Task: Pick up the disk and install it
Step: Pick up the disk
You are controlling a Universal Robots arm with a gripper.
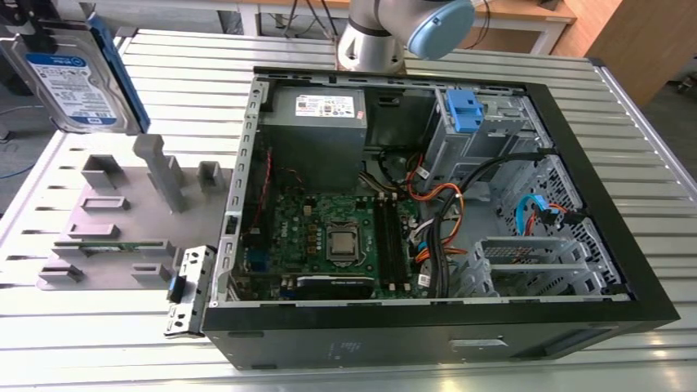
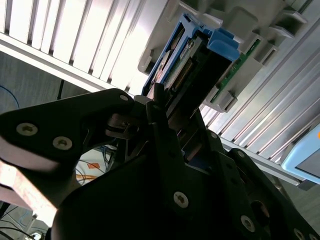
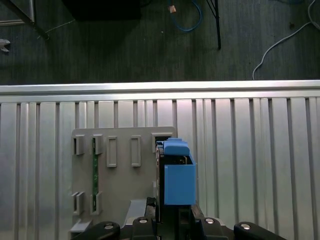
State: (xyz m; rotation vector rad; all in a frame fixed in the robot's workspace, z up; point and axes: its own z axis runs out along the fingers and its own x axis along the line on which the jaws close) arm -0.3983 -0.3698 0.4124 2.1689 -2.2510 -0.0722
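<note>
Silver disk [image 1: 74, 82] is hanging clamped in the gripper [image 2: 177, 107], long axis running straight out from it; the drive cage [image 1: 485, 122] is sitting toward three o'clock in the exterior view.

Partly out of sight
In the exterior view the disk [image 1: 78, 86] is partly covered by the gripper and the arm [image 1: 376, 37] is cut by the top edge; in the second wrist view the gripper [image 2: 175, 115] covers the disk's near end.

arm [image 1: 376, 37]: base column, pale-blue joint cap, top centre of exterior view | gripper [image 2: 175, 117]: second wrist view, black fingers [image 2: 161, 131] apparently clamped on the disk [image 2: 200, 65]
</note>
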